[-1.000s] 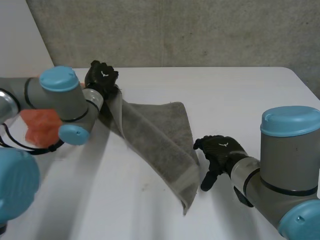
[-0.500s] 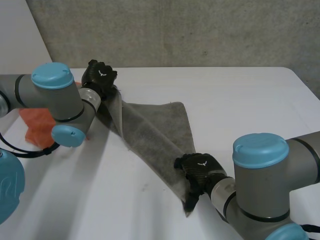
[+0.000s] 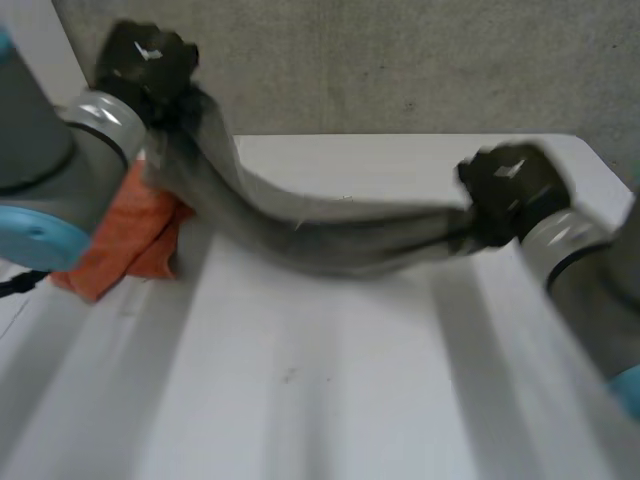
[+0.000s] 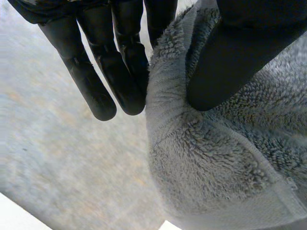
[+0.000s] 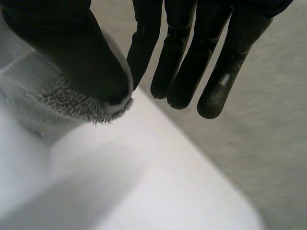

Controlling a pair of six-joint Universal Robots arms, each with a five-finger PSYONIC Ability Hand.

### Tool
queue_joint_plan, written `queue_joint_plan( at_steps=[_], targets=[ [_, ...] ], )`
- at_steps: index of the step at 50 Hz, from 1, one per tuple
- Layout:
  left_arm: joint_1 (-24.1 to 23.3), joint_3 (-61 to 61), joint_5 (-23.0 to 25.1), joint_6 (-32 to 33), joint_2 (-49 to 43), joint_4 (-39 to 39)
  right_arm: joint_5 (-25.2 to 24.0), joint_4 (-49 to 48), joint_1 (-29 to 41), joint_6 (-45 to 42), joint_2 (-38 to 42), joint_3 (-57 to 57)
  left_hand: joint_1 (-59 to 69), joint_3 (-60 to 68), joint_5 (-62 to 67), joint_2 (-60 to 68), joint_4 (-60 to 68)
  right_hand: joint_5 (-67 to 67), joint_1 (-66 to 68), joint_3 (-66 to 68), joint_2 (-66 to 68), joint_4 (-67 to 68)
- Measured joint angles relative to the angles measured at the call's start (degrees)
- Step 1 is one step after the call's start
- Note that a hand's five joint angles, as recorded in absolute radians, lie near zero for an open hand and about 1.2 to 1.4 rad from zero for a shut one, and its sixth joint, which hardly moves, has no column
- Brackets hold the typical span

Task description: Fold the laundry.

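Item 1, grey towel [image 3: 320, 245]: held clear of the white table [image 3: 350, 400], strung between the 2 hands as a bunched band that sags in its middle. Left hand [image 3: 145, 60], high at the far left, pinches 1 end of the towel between thumb and straight fingers; right hand [image 3: 510, 185], lower and well apart at the far right, pinches the other end, thumb pressing the pile against the nearest finger. Item 2, orange cloth [image 3: 130, 235]: lying crumpled on the table under the left arm [image 3: 60, 170], near the hanging towel
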Motion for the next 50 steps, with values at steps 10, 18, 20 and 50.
queue_joint_plan(
  at_steps=[10,18,20,50],
  targets=[
    [-0.11,-3.2,0.47,-8.05,15.27,-12.05,-0.55,15.01,-5.9,-6.2,-5.65,-17.38,0.0,0.0,0.0,0.07,0.0,0.0,0.0,0.0,0.0,0.01],
    [0.17,-7.88,1.63,-10.89,17.02,-16.46,-5.39,24.3,-8.67,-7.49,-3.37,-24.07,0.0,0.0,0.0,0.07,0.0,0.0,0.0,0.0,0.0,0.01],
    [0.19,-8.64,1.87,-10.85,16.07,-16.42,-6.52,24.63,-8.82,-7.45,-1.98,-24.19,0.0,0.0,0.0,0.07,0.0,0.0,0.0,0.0,0.0,0.02],
    [-2.66,23.56,1.47,-1.63,-13.13,24.56,2.72,-13.92,-7.81,-3.76,26.22,-59.32,0.0,0.3,0.0,0.27,0.03,0.01,0.05,0.0,0.42,0.25]
  ],
)
